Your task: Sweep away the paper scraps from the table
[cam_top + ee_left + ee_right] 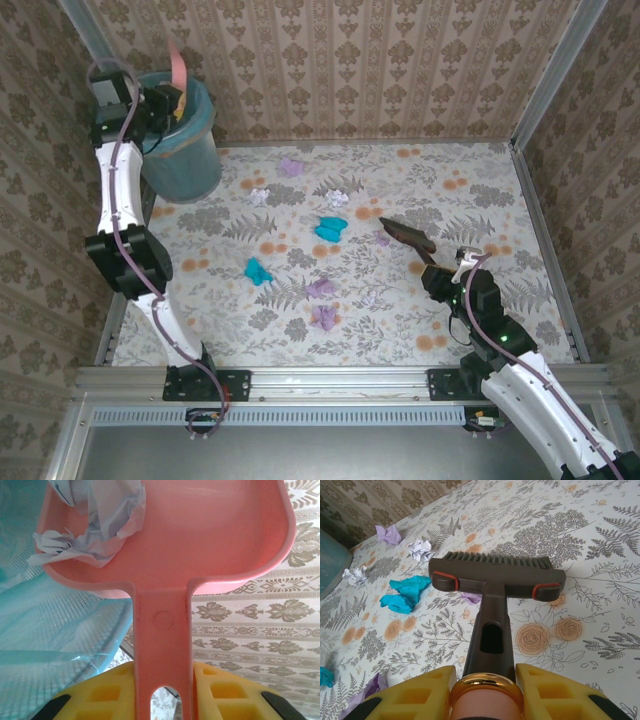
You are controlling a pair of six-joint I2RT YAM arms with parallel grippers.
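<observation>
I've got the left pincer (162, 692) clamped on the pink dustpan (210, 535) at the teal bin (185, 150), and the right pincer (487, 692) gripping the brush (497, 572). Paper scraps (330, 228) litter the counter (490, 190).

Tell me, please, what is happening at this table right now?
The left gripper is shut on the handle of a pink plastic dustpan and holds it over the teal mesh bin at the far left corner. Crumpled white paper lies in the pan. The right gripper is shut on a dark brown hand brush, its bristle head down near the cloth-covered table. Small teal, lilac and white paper scraps lie scattered there, so sweeping is unfinished.
</observation>
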